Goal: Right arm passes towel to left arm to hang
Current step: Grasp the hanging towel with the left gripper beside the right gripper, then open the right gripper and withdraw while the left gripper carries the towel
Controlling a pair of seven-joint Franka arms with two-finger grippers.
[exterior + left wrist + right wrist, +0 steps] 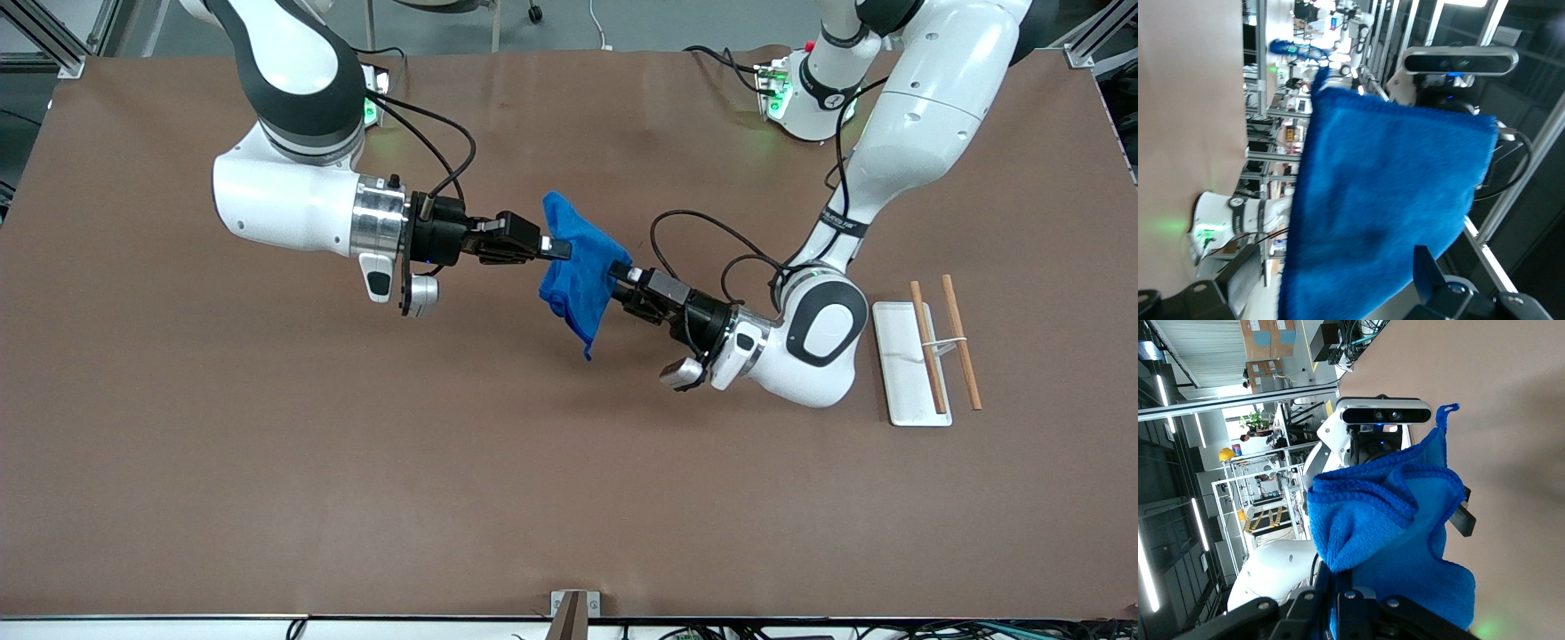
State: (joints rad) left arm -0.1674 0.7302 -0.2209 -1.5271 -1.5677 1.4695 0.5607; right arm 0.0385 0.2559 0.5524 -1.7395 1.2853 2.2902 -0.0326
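Two wooden rods on one white tray lie nearest; one blue towel hangs above the bench, gripped by the right hand only.

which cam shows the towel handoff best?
Front view: the whole towel hangs over mid-table between the right gripper and left gripper, both at its edges. Left wrist view shows only its flat face, filling the middle of the frame. Right wrist view shows it bunched by that arm's jaws.
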